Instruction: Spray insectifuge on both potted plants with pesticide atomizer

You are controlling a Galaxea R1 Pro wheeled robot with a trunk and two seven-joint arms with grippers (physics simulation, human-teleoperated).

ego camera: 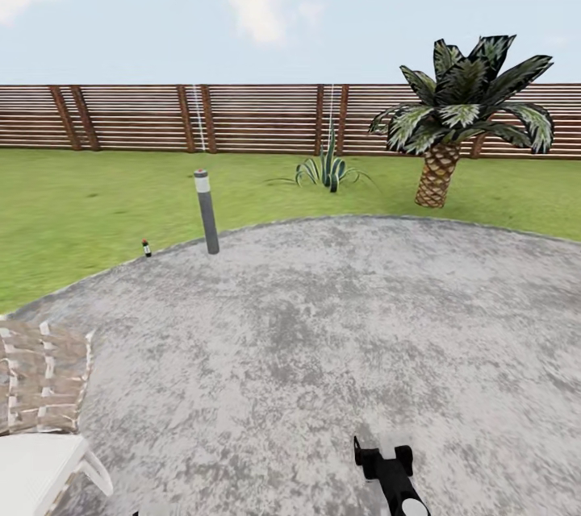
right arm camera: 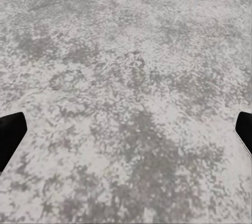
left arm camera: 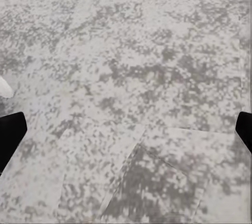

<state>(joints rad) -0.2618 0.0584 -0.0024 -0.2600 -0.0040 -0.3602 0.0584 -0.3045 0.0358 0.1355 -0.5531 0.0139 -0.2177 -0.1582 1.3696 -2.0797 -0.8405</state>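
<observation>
Right hand (ego camera: 379, 451) (spread) low on patio (ego camera: 323, 322); pesticide atomizer (ego camera: 146, 247) far off.

Mottled grey stone patio (left arm camera: 126, 51) lies below the left gripper (left arm camera: 126, 129), whose two black fingertips (left arm camera: 10, 135) sit wide apart at opposite edges with nothing between them. A darker angular shadow (left arm camera: 152, 182) falls on the stone. A small white object (left arm camera: 4, 86) pokes in at one edge.
</observation>
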